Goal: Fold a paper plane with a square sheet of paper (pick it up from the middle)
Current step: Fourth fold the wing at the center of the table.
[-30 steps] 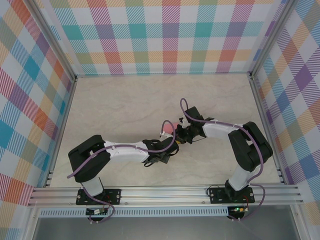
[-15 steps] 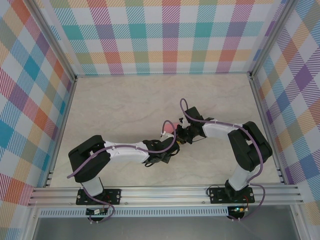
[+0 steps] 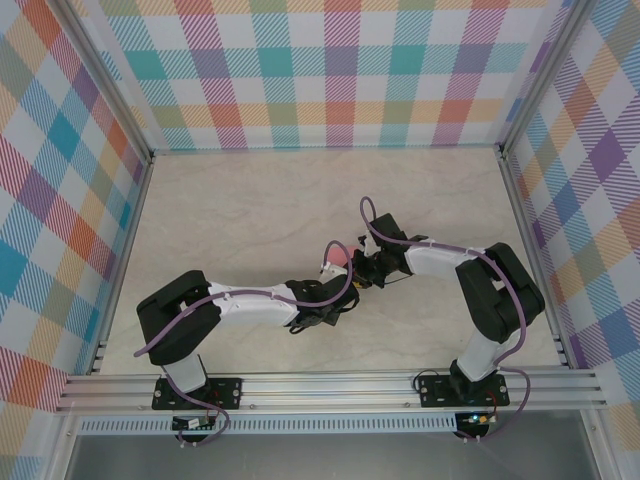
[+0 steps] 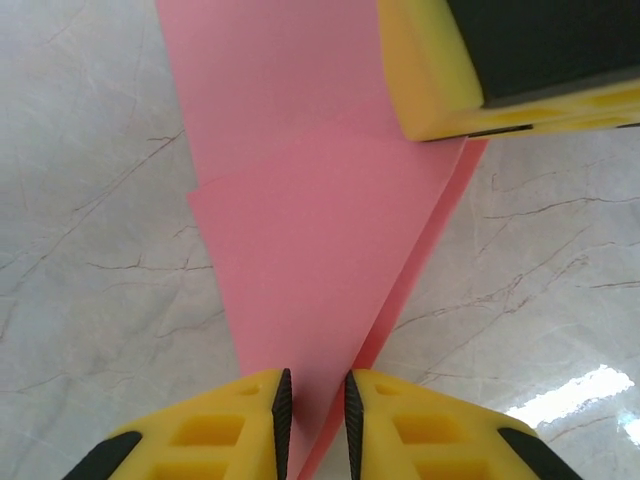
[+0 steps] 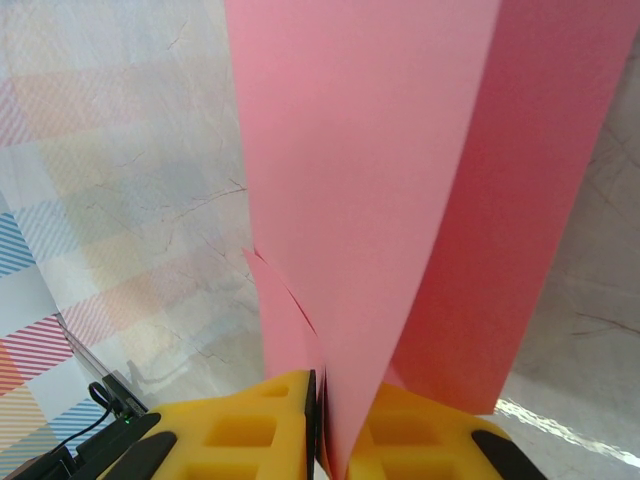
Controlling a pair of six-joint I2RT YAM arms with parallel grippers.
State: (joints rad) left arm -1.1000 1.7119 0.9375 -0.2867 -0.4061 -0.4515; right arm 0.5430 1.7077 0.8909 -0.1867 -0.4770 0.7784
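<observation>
The salmon-pink paper is a folded, creased shape held between the two arms at mid-table. My right gripper is slightly open around one edge of it. In the right wrist view the paper's layers rise straight out of that gripper. In the left wrist view the paper narrows to a point that runs between the pads of my left gripper, which stand a little apart and are closing. One yellow finger of the right gripper presses on the paper's far end. From above, the left gripper is partly over the paper.
The marble-patterned table is bare around the arms. Checked walls and aluminium rails close the workspace on all sides. The two wrists crowd close together at the centre.
</observation>
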